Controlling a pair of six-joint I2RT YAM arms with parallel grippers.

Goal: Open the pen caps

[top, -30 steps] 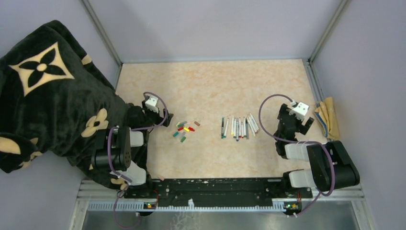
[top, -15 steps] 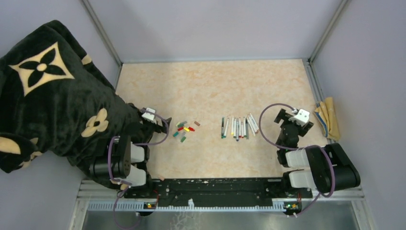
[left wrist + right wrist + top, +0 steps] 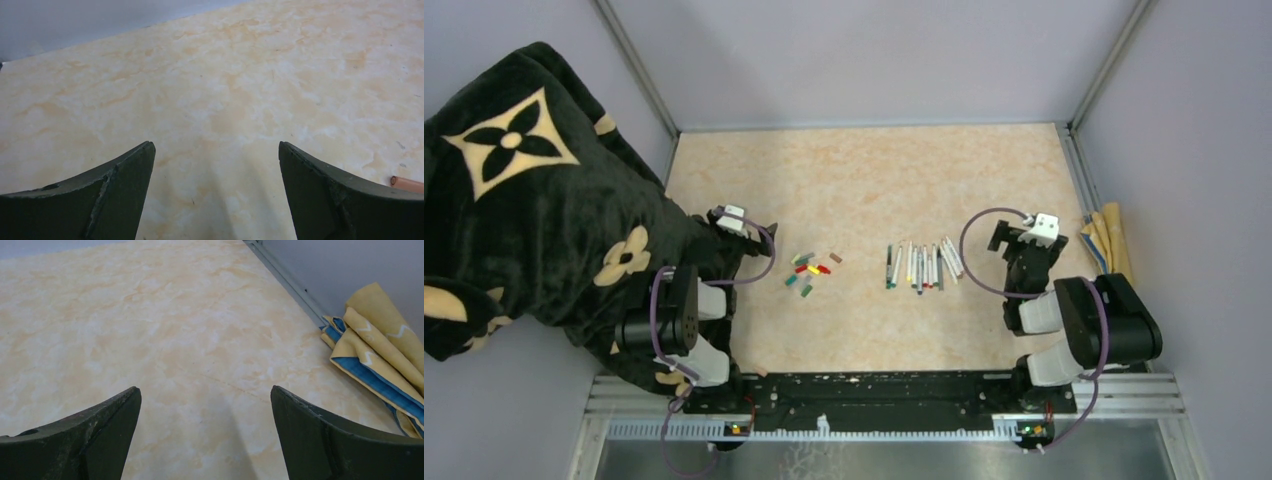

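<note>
One beige marbled table (image 3: 864, 170) is carrying everything. A black flower-patterned blanket (image 3: 524, 200) is lying heaped to the left of the left gripper (image 3: 215, 150). A folded yellow-and-blue cloth (image 3: 380, 345) is lying to the right of the right gripper (image 3: 206, 390). Both grippers are hanging spread wide, gripping nothing. Several pens (image 3: 921, 265) are lying in a row left of the right gripper. The loose pen caps (image 3: 809, 270) are lying scattered right of the left gripper.
</note>
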